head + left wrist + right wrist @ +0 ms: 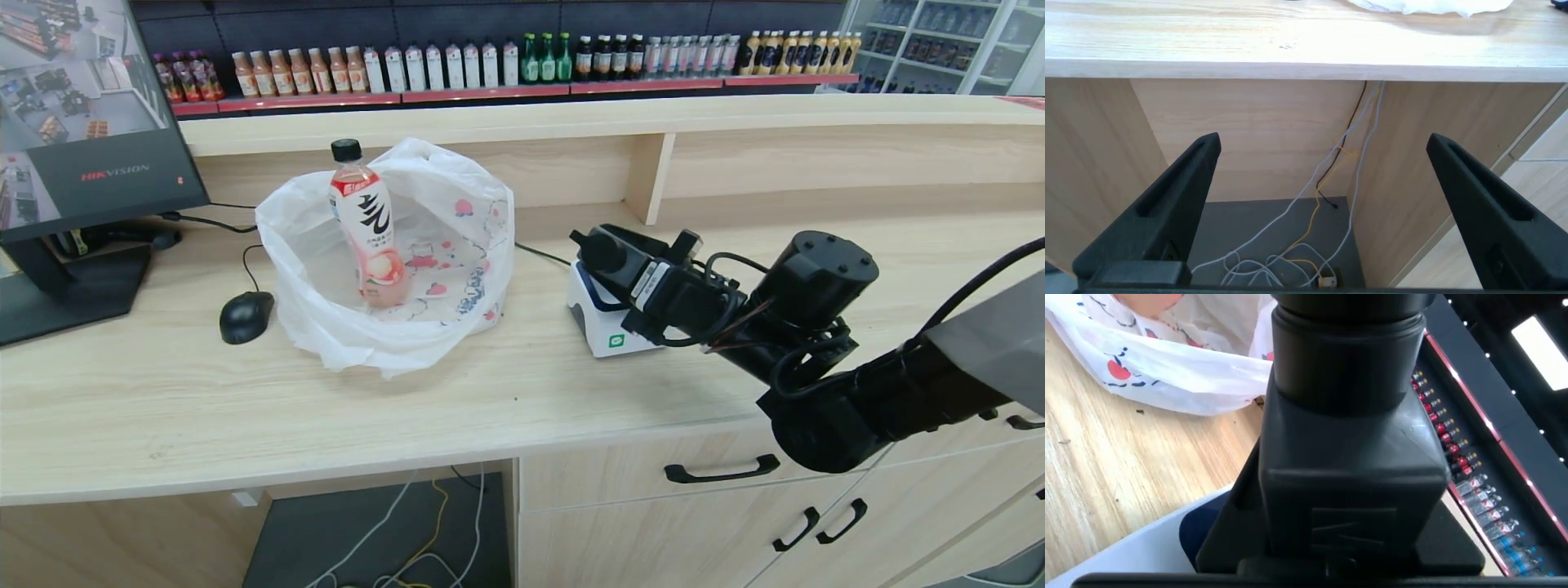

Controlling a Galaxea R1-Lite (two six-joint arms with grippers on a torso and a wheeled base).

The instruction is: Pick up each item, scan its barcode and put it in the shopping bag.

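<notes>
Bottle stands upright inside the bag, cap above the rim, so for this item the pick, scan and bagging all look done. The bag sits open on the counter, between the mouse and the scanner. The scanner is the white box with the dark window, a black item held over it. The right gripper is right at the scanner, its wrist view looking straight onto the black item it holds. The left gripper hangs at counter height in front of the counter edge, spread wide with nothing in it, facing the recess with the cables. My reading is that the task stands mid-item, with the right arm's business at the scanner still under way. The next move calls for finishing the scan of the black item, then putting it in the bag. After that the free left arm has to come in over the counter before it can take another item. The thin, slack bag wall will fold under a careless brush, and the bottle could tip with it.
</notes>
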